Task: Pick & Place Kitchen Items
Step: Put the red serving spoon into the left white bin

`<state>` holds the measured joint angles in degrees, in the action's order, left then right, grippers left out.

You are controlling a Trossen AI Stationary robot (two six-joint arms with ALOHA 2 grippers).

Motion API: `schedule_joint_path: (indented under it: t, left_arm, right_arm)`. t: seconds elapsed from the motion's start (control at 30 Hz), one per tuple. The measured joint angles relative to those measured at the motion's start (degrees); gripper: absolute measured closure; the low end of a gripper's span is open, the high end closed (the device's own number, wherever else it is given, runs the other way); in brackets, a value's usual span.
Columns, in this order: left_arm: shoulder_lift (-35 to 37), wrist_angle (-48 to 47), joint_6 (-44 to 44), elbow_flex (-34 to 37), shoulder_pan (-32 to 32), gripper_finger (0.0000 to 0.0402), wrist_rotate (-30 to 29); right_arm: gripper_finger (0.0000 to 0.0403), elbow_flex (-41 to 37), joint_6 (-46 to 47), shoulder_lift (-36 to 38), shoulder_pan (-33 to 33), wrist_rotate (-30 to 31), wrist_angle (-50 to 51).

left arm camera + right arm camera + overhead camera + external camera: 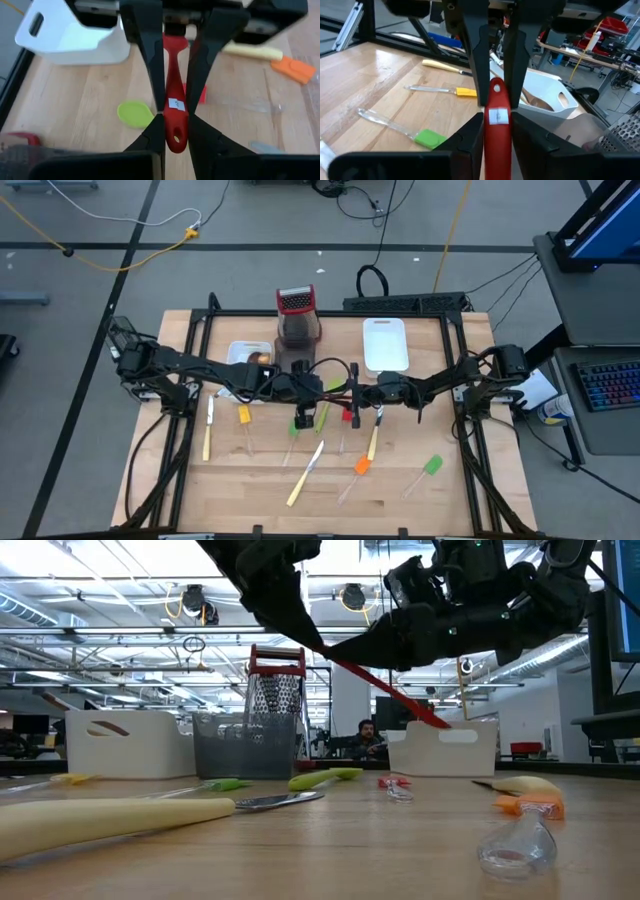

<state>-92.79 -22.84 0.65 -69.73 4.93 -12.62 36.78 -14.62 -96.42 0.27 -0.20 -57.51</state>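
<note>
Left tool [172,125] on red spoon [174,107] above green spoon [135,113]

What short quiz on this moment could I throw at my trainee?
1. True or false: the red utensil lies on the table.
2. The left gripper is: A open and empty; B shut on the red utensil; C parked off the table.
3. What colour is the spatula farthest right on the table?
Key: 1 false, it hangs in the air between the left gripper and the right gripper. 2 B. 3 green.

Box grater [296,315]; white tray [385,344]
</note>
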Motion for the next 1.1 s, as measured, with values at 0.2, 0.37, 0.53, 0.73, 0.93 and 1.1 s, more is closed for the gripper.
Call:
schedule_joint_path:
  t: [0.2, 0.37, 0.53, 0.73, 0.93, 1.1]
  left_arm:
    - [0.6, -5.3, 4.0, 0.0, 0.8, 0.0359, -1.8]
    - [1.8, -7.5, 6.7, 0.1, 2.3, 0.0355, -4.1]
    - [4.3, -10.0, 10.9, 0.1, 3.5, 0.0359, -5.4]
    - [9.1, -15.5, 15.9, 0.0, 5.1, 0.0354, -10.7]
    - [14.8, -23.8, 23.7, 0.0, 7.0, 0.036, -15.4]
    - [19.8, -33.6, 34.4, 0.0, 8.7, 0.0353, -20.1]
  right_arm:
    - [0.0267, 0.0, 0.0, 0.0, 0.6, 0.2, 0.4]
    - [0.0247, 0.0, -1.9, 0.4, 1.7, 0.2, -0.1]
    - [0.0243, 0.0, -4.3, 1.3, 3.2, 0.4, -0.2]
    - [0.0247, 0.0, -6.9, 2.9, 6.0, 0.3, 1.0]
    - [0.0248, 0.0, -11.0, 3.3, 8.6, 0.3, 1.3]
    - [0.0249, 0.0, -13.1, 3.3, 9.0, 0.4, 2.1]
